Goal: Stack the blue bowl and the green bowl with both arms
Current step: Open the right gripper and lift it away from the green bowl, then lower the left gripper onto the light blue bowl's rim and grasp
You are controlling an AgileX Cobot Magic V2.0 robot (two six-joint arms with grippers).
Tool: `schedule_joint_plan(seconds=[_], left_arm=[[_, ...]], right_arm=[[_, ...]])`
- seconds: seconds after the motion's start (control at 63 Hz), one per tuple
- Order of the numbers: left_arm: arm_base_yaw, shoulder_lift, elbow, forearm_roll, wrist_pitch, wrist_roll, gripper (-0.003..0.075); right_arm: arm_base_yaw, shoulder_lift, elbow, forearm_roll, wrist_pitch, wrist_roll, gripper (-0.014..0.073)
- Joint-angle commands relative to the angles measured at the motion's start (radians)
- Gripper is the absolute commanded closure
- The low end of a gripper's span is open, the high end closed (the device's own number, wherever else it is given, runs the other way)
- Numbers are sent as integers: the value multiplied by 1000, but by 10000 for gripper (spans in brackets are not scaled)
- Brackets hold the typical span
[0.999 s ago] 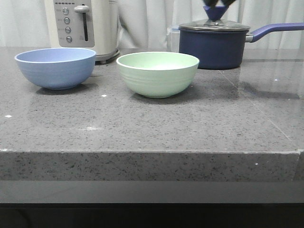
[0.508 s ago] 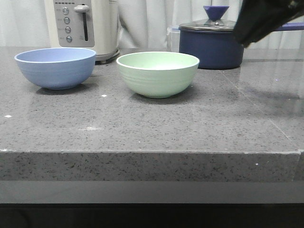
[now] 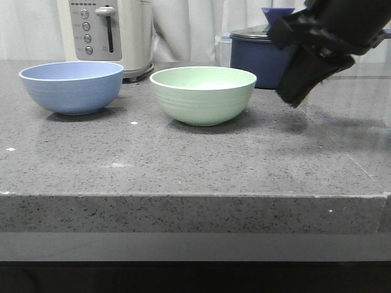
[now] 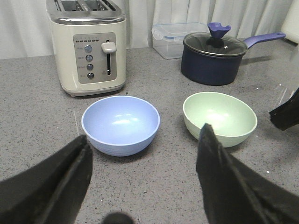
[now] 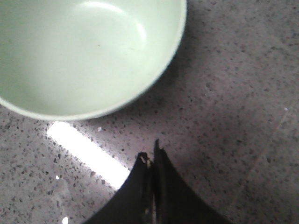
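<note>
Your front view cuts off the right arm's bulky black gripper [image 3: 297,97] at the top right edge, and it blocks most of the dark navy lidded saucepan [image 3: 259,64] behind it; only the pan's left side and knob show there. The left arm does not appear in the front view at all; you see its gripper [image 4: 145,186] only from its own wrist camera, two black fingers [image 4: 70,177] spread wide apart with nothing between them. In the right wrist view the right gripper [image 5: 151,156] has its tips pressed together, holding nothing, above bare counter just beside the green bowl's rim; that view shows only part of the bowl.

Around the work: a cream two-slot toaster [image 4: 87,46] stands behind the blue bowl; a clear plastic lidded box [image 4: 176,38] sits beside the saucepan at the back; the saucepan's handle runs off toward the right. All rest on the grey speckled stone counter [image 3: 195,165].

The round matte periwinkle-blue bowl [image 3: 71,86] sits at the counter's left, upright, mouth up, empty; the round matte pale mint-green bowl [image 3: 203,94] sits near the centre, upright, mouth up, empty. The two bowls are side by side and apart, not stacked; being round, neither has a long axis you could note.
</note>
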Motion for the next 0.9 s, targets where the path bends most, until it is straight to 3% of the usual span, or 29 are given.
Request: schedule_joint_plan(seconds=[0.0, 0.888], left_arm=[[-10, 13, -27, -13, -74, 1, 247], [-10, 18, -32, -6, -25, 1, 247]], right_arm=[[-4, -11, -31, 76, -68, -69, 652], [-4, 11, -32, 128, -114, -79, 658]])
